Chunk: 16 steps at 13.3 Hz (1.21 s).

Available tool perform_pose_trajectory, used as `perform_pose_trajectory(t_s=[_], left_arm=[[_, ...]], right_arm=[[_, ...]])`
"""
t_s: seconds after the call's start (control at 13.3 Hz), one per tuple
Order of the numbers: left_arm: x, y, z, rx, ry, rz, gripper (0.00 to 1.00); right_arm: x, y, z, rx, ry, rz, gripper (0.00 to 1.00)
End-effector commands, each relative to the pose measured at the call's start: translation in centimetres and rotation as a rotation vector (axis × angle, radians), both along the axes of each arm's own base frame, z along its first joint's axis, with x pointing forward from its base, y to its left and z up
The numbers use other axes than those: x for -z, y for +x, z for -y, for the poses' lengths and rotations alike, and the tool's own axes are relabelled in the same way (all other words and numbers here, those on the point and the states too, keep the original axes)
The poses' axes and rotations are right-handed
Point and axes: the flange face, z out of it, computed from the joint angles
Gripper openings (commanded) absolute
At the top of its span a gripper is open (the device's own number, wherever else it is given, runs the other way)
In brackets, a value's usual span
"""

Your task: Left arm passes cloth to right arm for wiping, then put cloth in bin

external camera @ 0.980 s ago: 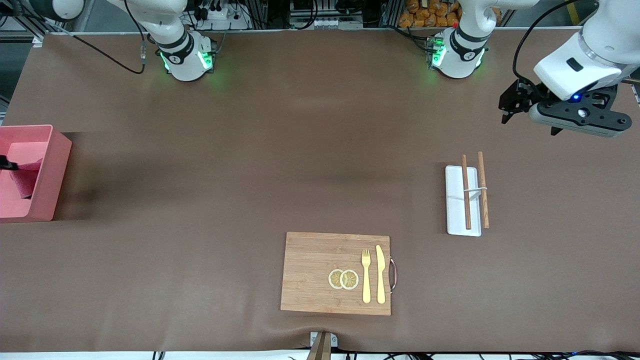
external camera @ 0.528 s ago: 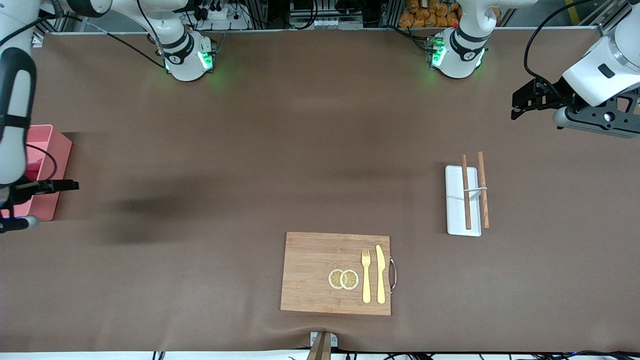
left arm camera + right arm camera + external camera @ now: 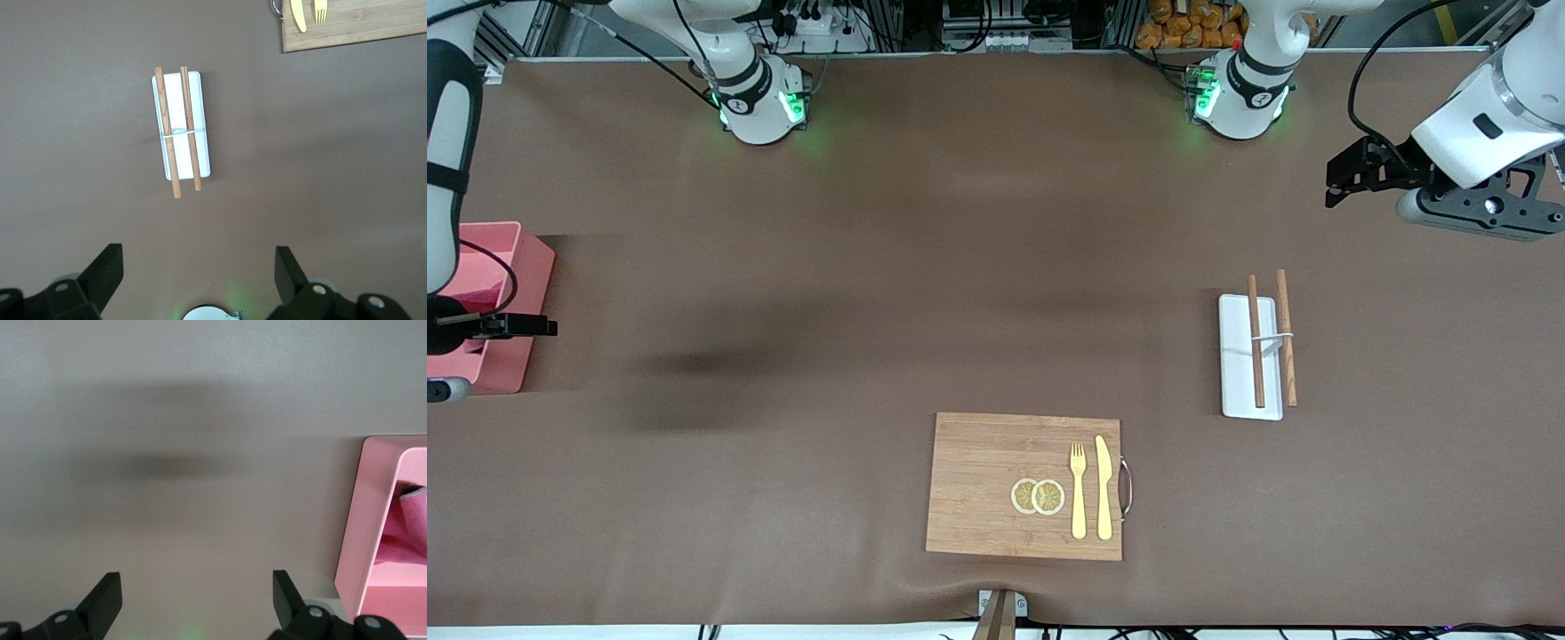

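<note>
- the table is covered edge to edge in a matte brown sheet; above its top edge run racks, cables and a shelf of orange packets.
- two white arm bases with green lights stand along that top edge.
- the bin is a salmon-pink plastic box with straight walls, at the right arm's end of the table, at nine o'clock from the table's middle; its long axis runs from the bases' edge toward the front camera.
- the cloth lies in the bin, crimson-pink and fuzzy, crumpled against a wall; which way it points cannot be told.
- the right gripper hangs over the bin's inner wall, fingers spread wide and holding nothing; in its wrist view both black fingertips stand well apart over bare brown sheet.
- the left gripper hangs over bare table at the left arm's end, at two o'clock from the middle, likewise wide open and empty.
- a white tray, oblong and smooth, lies at three o'clock from the middle with two brown chopsticks laid along its length.
- a bamboo board with a metal handle lies at six o'clock, carrying a yellow fork, a knife and two lemon slices.
</note>
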Motion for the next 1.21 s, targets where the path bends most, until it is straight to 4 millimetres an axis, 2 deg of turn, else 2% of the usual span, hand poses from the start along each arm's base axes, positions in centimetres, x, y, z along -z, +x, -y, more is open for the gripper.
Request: perform_pose_trajectory(t_s=[0.0,0.08,0.15,0.3,0.38,0.45,0.6,0.75,0.83,0.98,1.13], left_arm=[[-0.5,-0.5,0.2,-0.010,0.000,-0.003,1.00],[-0.5,-0.4,0.3,-0.009,0.000,-0.003,1.00],[-0.5,-0.5,0.2,-0.011,0.002,-0.001,1.00],[-0.5,-0.5,0.2,-0.010,0.000,-0.002,1.00],[-0.5,-0.4,0.2,-0.011,0.002,-0.003,1.00],[-0.5,-0.4,0.1,-0.009,0.006,-0.002,1.00],[-0.5,-0.4,0.2,-0.008,0.006,-0.002,1.00],[-0.2,-0.1,0.2,0.002,0.005,0.000,1.00],[-0.2,-0.1,0.1,0.003,0.004,0.000,1.00],[-0.2,-0.1,0.0,0.001,0.006,0.000,1.00],[0.0,0.0,-0.2,-0.002,0.006,-0.001,1.00]], right_arm=[[-3.4,-1.9,-2.1,0.111,0.014,0.009,1.00],[-4.9,-2.4,-2.7,0.134,0.018,0.018,1.00],[-6.1,-3.1,-2.5,0.161,0.031,0.018,1.00],[-8.5,-4.0,-4.6,0.235,0.044,0.022,1.00],[-9.9,-4.2,-6.6,0.257,0.043,0.030,1.00],[-11.2,-4.7,-7.6,0.275,0.027,0.045,1.00],[-13.4,-5.7,-7.6,0.294,0.011,0.075,1.00],[-16.4,-7.7,-8.3,0.289,0.016,0.100,1.00],[-16.9,-8.5,-9.0,0.293,0.012,0.097,1.00],[-18.3,-8.7,-8.8,0.294,-0.027,0.169,1.00],[-20.6,-9.4,-8.3,0.233,-0.020,0.241,1.00]])
